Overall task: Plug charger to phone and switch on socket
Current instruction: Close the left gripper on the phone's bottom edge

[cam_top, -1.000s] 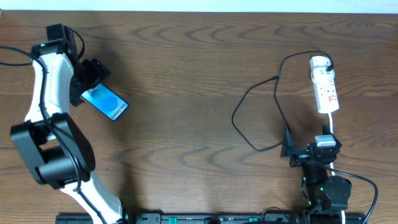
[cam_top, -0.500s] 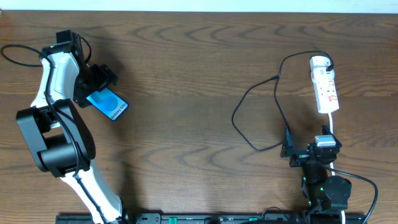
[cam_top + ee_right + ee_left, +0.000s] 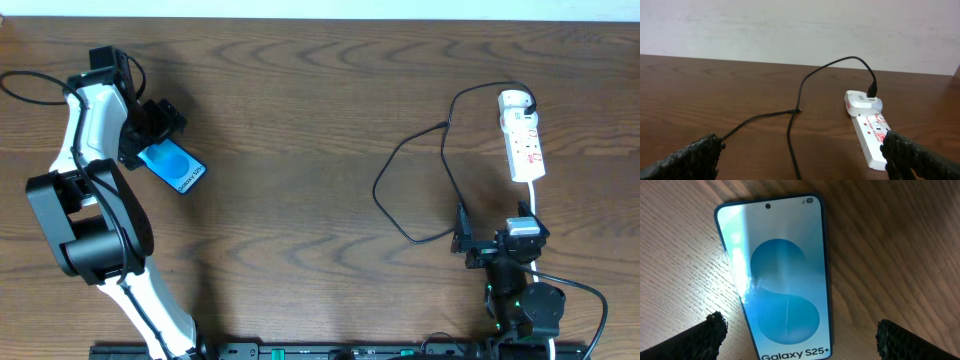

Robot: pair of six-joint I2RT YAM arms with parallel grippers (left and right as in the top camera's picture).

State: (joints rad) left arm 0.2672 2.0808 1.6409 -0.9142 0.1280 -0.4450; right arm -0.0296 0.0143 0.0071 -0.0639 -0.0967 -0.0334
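Note:
The phone (image 3: 180, 170) lies flat on the table at the left, blue screen up with "Galaxy S25+" text; in the left wrist view (image 3: 777, 275) it fills the middle. My left gripper (image 3: 155, 122) (image 3: 800, 330) is open and hangs over one end of the phone, its fingers apart on either side and not touching it. The white power strip (image 3: 523, 138) (image 3: 872, 137) lies at the far right with an adapter in its far end. The black charger cable (image 3: 400, 190) (image 3: 795, 120) loops from it toward my right gripper (image 3: 463, 242) (image 3: 802, 160), which is open and empty. The plug tip lies against the cable's own loop, left of the strip.
The strip's white cord (image 3: 533, 195) runs back toward the right arm's base. A pale wall (image 3: 790, 25) stands behind the table's far edge. Bare wooden table (image 3: 300, 180) lies between the phone and the cable.
My left arm has swung a little, and its gripper has settled over the end of the phone. The phone, the cable and the right arm have not moved.

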